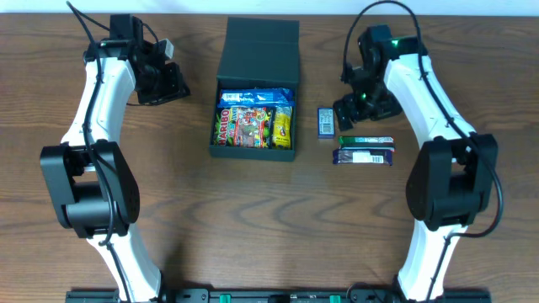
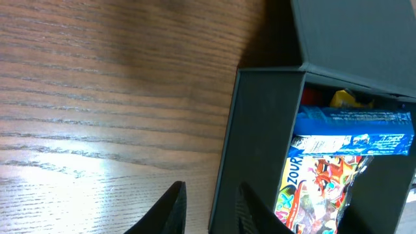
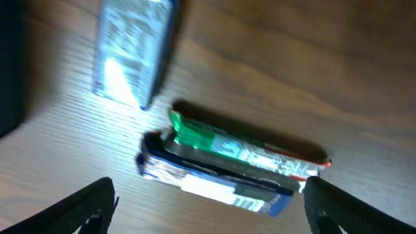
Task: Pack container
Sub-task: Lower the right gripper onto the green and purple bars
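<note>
The container [image 1: 255, 150], a dark box with its flap lid [image 1: 261, 46] folded back, stands at the table's middle. It holds a blue packet [image 1: 255, 98], a colourful candy bag [image 1: 244, 124] and a yellow packet [image 1: 282, 126]. My left gripper [image 1: 168, 84] hovers left of it, fingers a little apart with nothing between them; the left wrist view shows the container's wall [image 2: 260, 143] just beyond my left gripper [image 2: 209, 218]. My right gripper [image 3: 211, 214] stands wide open just behind a green bar [image 3: 247, 146] and a blue bar [image 3: 214, 182] lying side by side.
A small blue packet [image 1: 325, 120] lies between the container and my right gripper [image 1: 360, 114], with the green bar [image 1: 365, 140] and blue bar [image 1: 364, 156] just in front of it. Bare wooden tabletop [image 1: 168, 194] spreads to the left and front.
</note>
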Available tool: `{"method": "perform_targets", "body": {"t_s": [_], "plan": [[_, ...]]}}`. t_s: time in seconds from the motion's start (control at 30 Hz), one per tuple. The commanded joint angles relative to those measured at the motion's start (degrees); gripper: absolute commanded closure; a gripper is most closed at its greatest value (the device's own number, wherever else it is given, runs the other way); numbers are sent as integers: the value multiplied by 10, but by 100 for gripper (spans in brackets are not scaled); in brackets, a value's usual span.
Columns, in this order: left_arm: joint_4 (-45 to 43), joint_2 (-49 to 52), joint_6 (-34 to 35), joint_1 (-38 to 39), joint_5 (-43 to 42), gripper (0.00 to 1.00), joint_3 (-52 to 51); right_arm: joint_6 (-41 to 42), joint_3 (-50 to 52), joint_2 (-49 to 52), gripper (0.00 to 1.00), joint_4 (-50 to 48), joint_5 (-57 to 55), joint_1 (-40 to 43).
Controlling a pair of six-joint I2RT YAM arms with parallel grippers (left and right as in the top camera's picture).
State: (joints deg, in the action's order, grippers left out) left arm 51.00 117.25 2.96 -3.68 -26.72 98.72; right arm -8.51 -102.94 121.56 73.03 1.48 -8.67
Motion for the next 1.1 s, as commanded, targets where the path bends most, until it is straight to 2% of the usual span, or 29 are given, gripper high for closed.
{"method": "perform_targets", "body": {"t_s": [0.0,0.13,0.27,0.4,0.47,0.53,0.63,0.7,0.83,1.07], "plan": [[0,7,0,0,3,73,13,29,12,-4,12,3,-32,4],[0,7,-2,0,3,71,13,42,18,-16,16,20,-23,19],[-2,7,-2,0,4,70,13,35,36,-72,15,14,-25,33],[-3,7,-2,0,4,69,13,18,142,-160,11,-59,-25,38],[-5,7,-2,0,4,69,13,9,212,-208,1,-116,-26,44],[-7,7,-2,0,4,69,13,-15,261,-239,1,-165,-26,50],[-8,7,-2,0,4,69,13,-18,293,-245,1,-194,-27,49],[-8,7,-2,0,4,69,13,12,314,-240,2,-210,-27,49],[-5,7,-3,0,4,69,13,44,330,-235,10,-213,-19,48],[-5,7,-5,0,4,68,13,39,337,-234,10,-223,-5,38]]}}
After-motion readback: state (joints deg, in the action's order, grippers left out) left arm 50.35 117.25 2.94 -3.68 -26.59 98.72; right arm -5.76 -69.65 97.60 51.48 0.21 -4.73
